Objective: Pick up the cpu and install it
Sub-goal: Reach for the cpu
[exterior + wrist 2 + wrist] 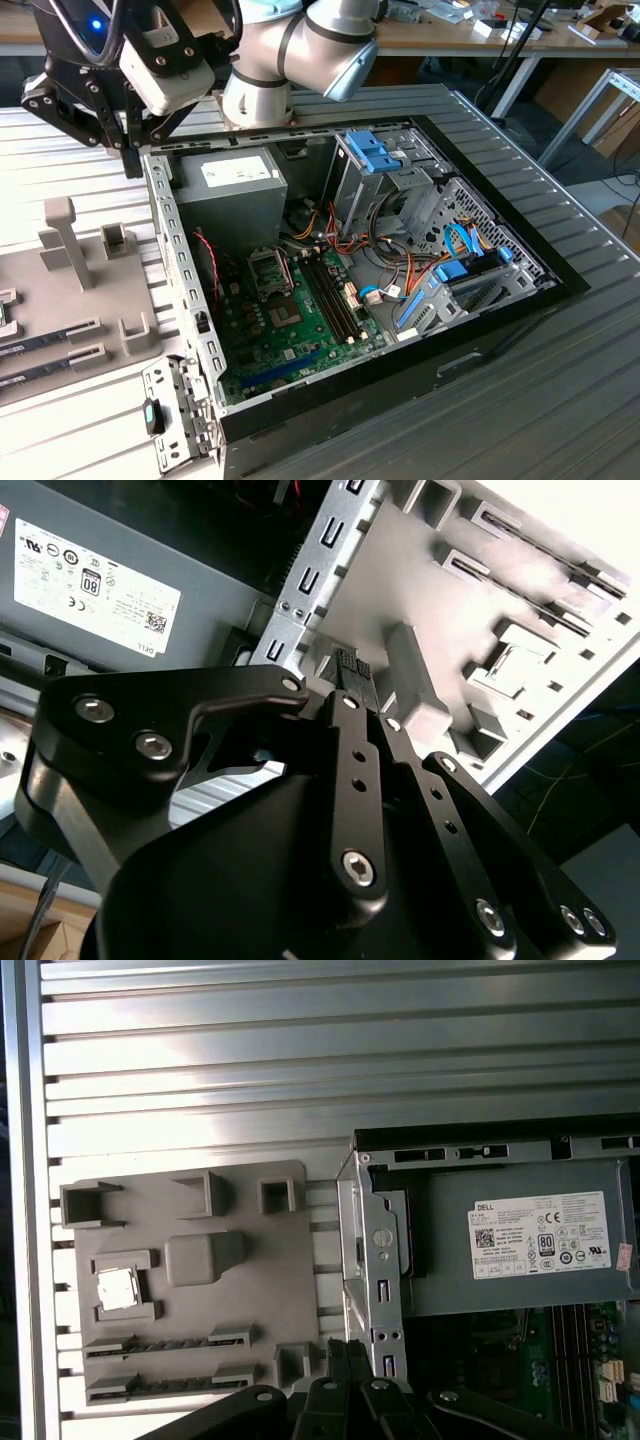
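We've got the gripper hanging over the case wall, fingers pressed together on nothing, while the cpu lies flat in its pocket on the grey tray, well apart from it. The worry, as we judge it: come down with the fingers closed and they'd strike the metal lid. The pocket's low walls also leave little room, so a skewed pinch could tilt the chip and jam it in the socket.
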